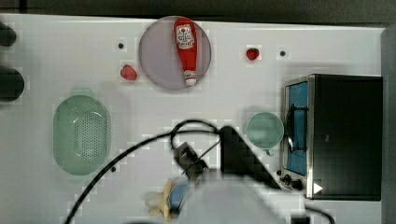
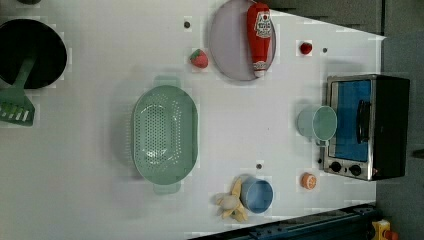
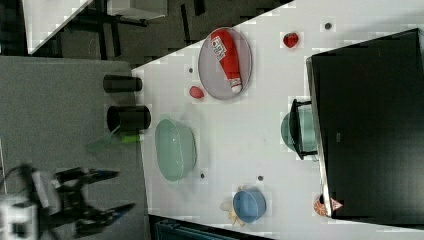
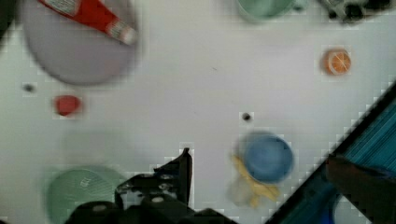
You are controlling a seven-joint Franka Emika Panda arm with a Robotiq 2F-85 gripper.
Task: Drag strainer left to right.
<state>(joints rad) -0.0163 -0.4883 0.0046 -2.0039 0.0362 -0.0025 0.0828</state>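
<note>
a: where was the strainer (image 1: 81,135) sitting?

b: it lay flat on the white table (image 1: 224,88) at the top view's left, well apart from everything else. the gripper (image 3: 112,190) hung high with its fingers spread wide and nothing between them, nowhere near the strainer.

a: so the drag hadn't begun.

b: by my reading, no. to do it well, the arm would have had to cross to the strainer, come down over one long wall, and close on the rim, one finger inside and one outside. a low, level pull toward the top view's right would have kept it from tipping.

a: anything in the path?

b: the mug (image 1: 265,130) stood just beside the toaster oven (image 1: 343,135) at the top view's right, so the drag ought to have stopped short of it.

a: and what did the containers hold?

b: the strainer was empty, only its rows of holes showing. the mug looked empty too. the grey plate (image 1: 161,56) on the far side carried a ketchup bottle (image 1: 187,49), lying cap toward the near side. the blue bowl (image 2: 257,196) by the near edge seemed empty, with a banana (image 2: 231,202) touching its outside. two strawberries (image 1: 129,73) lay loose on the table.
</note>
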